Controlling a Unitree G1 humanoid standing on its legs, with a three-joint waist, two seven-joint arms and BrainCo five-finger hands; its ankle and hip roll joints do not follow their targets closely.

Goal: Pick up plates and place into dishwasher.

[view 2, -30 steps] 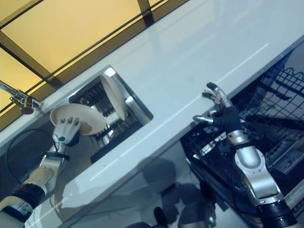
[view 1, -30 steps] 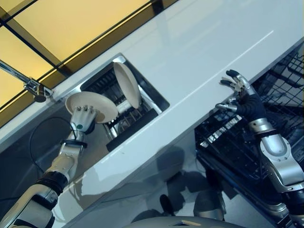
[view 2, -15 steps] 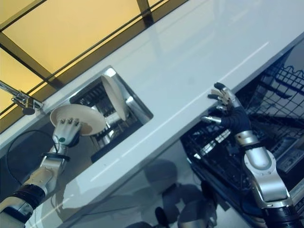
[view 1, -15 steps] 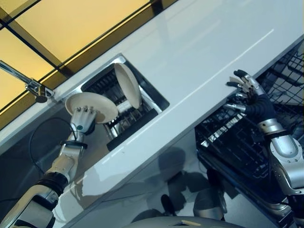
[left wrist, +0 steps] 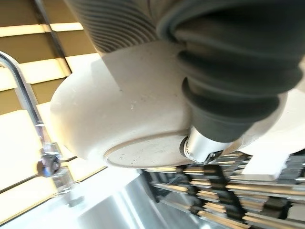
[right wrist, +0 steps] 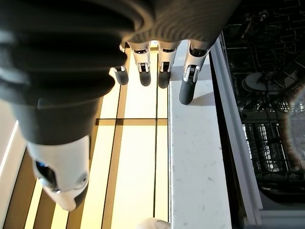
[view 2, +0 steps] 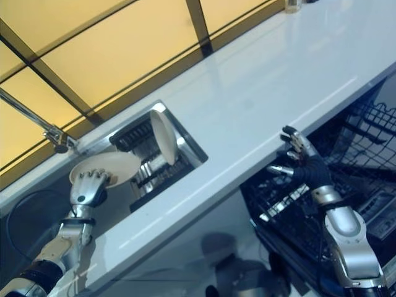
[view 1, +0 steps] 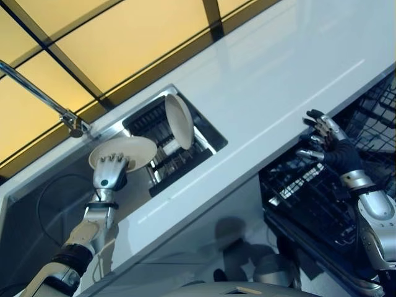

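My left hand (view 1: 109, 173) is shut on the rim of a cream plate (view 1: 133, 151), which it holds roughly flat above the sink, left of the drying rack (view 1: 167, 158); the left wrist view shows the plate's underside (left wrist: 119, 124) close up. A second cream plate (view 1: 179, 120) stands on edge in that rack. My right hand (view 1: 328, 139) is open, fingers (right wrist: 188, 90) spread at the white counter's front edge, above the black dishwasher rack (view 1: 309, 204), with nothing in it.
A chrome faucet (view 1: 68, 117) reaches over the sink's far left end. The white counter (view 1: 278, 80) runs diagonally across the view, with yellow panels behind it. The pulled-out dishwasher rack has upright wire tines.
The whole picture has shifted, so the camera moved. My right hand has slid rightward along the counter's front edge. The left hand still holds the plate by the rack.
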